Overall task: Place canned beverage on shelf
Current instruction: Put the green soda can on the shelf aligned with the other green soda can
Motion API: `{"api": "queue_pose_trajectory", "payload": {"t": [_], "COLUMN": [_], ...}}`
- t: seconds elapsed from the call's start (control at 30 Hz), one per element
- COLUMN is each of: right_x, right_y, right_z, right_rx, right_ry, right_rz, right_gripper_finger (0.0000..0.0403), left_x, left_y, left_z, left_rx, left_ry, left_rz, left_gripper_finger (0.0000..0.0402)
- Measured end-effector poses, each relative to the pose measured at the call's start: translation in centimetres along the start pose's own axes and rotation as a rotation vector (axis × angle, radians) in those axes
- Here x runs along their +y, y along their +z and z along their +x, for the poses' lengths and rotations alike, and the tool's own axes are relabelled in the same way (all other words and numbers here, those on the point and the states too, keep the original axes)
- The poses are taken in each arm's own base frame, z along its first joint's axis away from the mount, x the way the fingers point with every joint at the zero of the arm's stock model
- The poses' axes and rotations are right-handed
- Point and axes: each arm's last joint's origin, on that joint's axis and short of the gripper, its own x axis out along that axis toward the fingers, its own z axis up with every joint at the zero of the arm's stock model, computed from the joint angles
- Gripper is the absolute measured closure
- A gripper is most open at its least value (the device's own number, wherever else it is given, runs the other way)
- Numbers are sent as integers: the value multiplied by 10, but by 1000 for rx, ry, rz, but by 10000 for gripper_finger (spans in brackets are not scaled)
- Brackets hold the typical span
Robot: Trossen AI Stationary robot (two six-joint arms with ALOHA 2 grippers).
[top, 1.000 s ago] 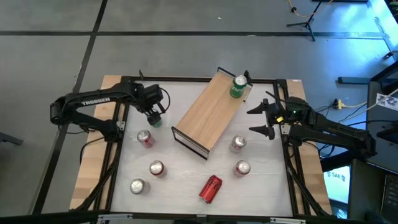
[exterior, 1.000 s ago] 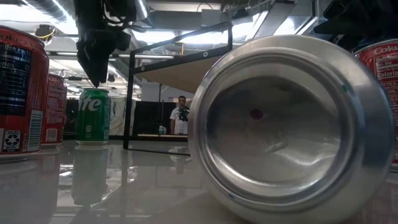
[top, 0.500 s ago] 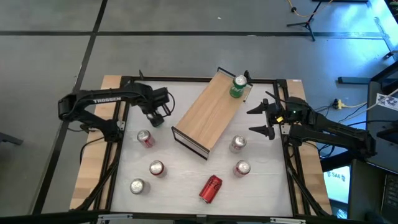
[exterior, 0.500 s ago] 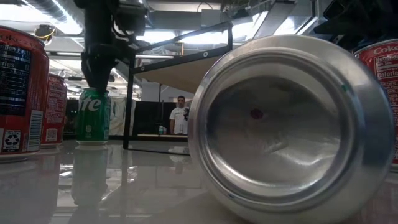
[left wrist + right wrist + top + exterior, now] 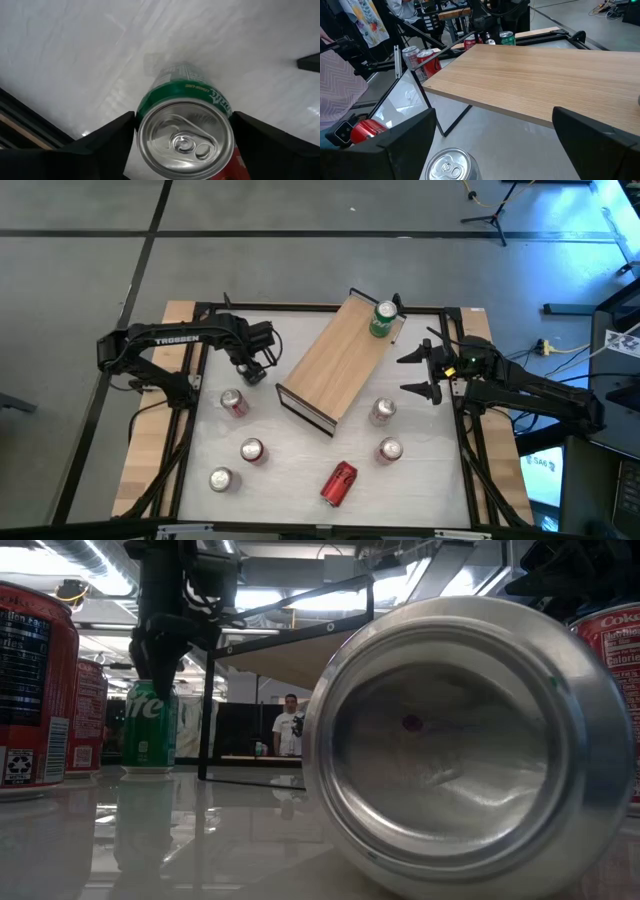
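Note:
A green can stands upright on the white table, left of the shelf; it also shows in the low view. My left gripper is open and low over this can, with one finger on either side of its top. In the high view my left gripper hides it. The shelf is a light-wood board on a dark frame, and another green can stands on its far end. My right gripper is open and empty, right of the shelf. My left gripper comes at the green can from above, pointing down, its two fingers level with the can's top rim, one on each side. I cannot tell whether the fingers touch the can. The can stands upright on the table.
Three upright cans stand at the near left. A red can lies on its side near the front and fills the low view. Two upright cans stand at the right. People stand beyond the table.
My left gripper has gone down, from above the green can to around its top. The can has stayed upright in place.

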Motion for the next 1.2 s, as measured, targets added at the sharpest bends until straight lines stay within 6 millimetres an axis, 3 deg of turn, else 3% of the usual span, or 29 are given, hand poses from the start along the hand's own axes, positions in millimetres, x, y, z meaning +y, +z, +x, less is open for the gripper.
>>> {"api": "queue_pose_trajectory", "payload": {"t": [0.23, 0.53, 0.77, 1.2], "right_x": [0, 0, 0, 0], "right_y": [0, 0, 0, 0], "right_z": [0, 0, 0, 0], "right_rx": [0, 0, 0, 1], "right_ry": [0, -1, -1, 0], "right_rz": [0, -1, -1, -13], "right_gripper_finger": [11, 11, 11, 11], "left_x": [0, 2, 1, 1], "left_y": [0, 2, 4, 5], "left_z": [0, 0, 0, 0], "left_rx": [-8, -59, -83, -89], "left_ry": [8, 55, 41, 24], "left_rz": [-166, -605, -849, -871], "left_gripper_finger": [136, 134, 134, 126]}}
